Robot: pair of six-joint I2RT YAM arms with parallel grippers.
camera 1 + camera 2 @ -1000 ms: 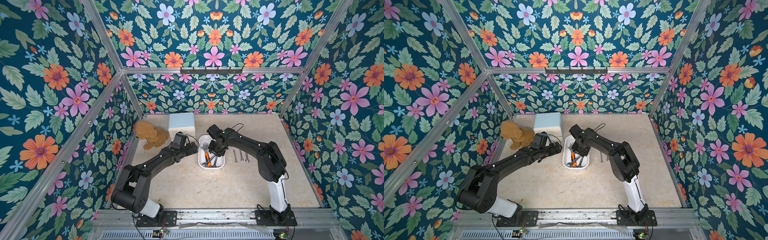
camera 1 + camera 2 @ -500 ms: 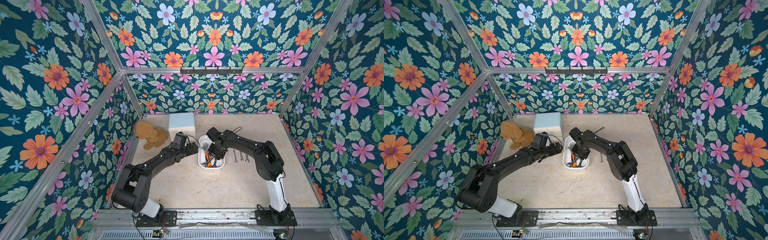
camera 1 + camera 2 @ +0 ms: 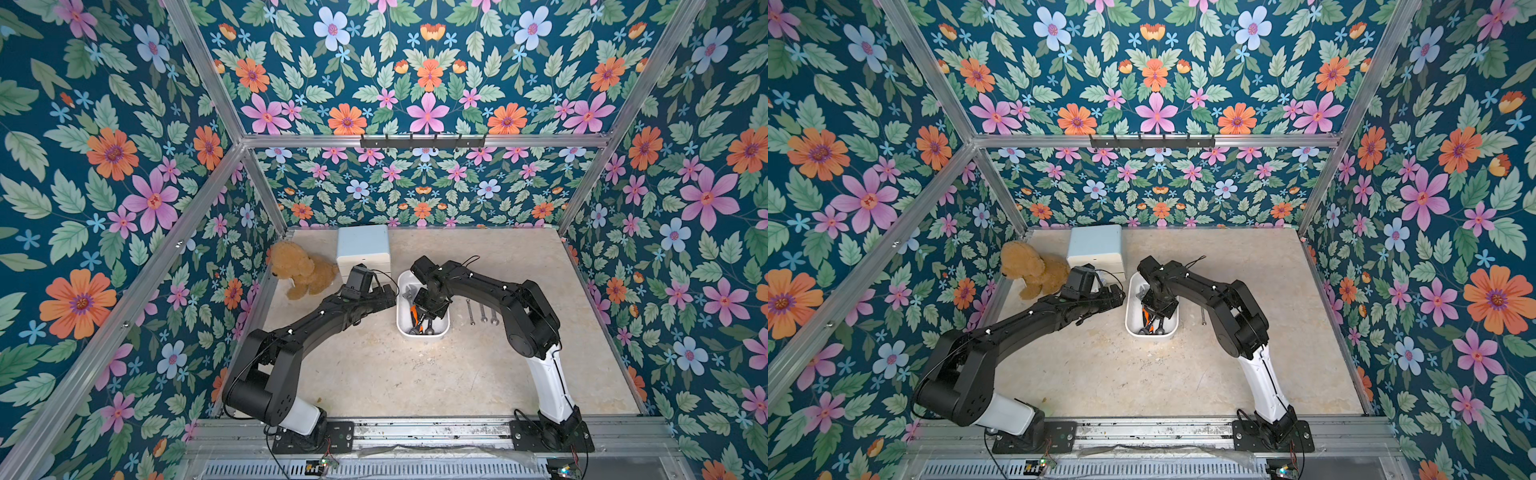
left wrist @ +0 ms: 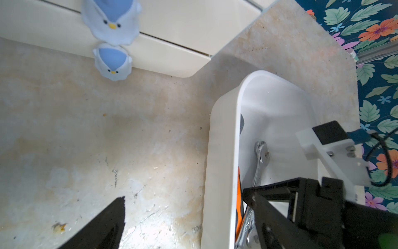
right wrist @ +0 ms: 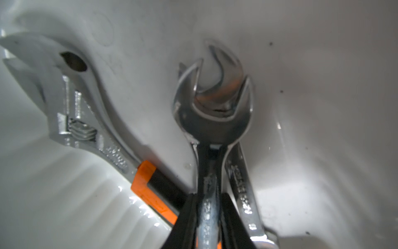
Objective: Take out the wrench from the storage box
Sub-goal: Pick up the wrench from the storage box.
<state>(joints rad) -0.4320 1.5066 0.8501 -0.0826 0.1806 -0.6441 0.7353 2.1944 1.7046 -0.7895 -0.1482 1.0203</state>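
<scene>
Right wrist view, item 1: wrench, polished chrome, open-end head, flat stamped shank, located inside the storage box.
Right end effector: 2 black fingers, 1 on each side of the shank, clamped on it.
Item 2: second open-end wrench, same polish, partly beneath item 1.
Item 3: adjustable wrench, matte grey jaw with knurled screw, orange-and-black handle running toward the fingers.
Storage box: glossy white plastic, rounded corners, low walls, standing mid-bench in both top views.
Left end effector: jaws wide apart, holding nothing, just beside the box's outer wall.
Bench: beige, mottled, stone-like.
3 small wrenches: bare metal, in a row on the bench, on the right arm's side of the box.
Cabinet: white, pale blue top, penguin-shaped knobs.
Plush toy: tan, fuzzy, beside the cabinet.
</scene>
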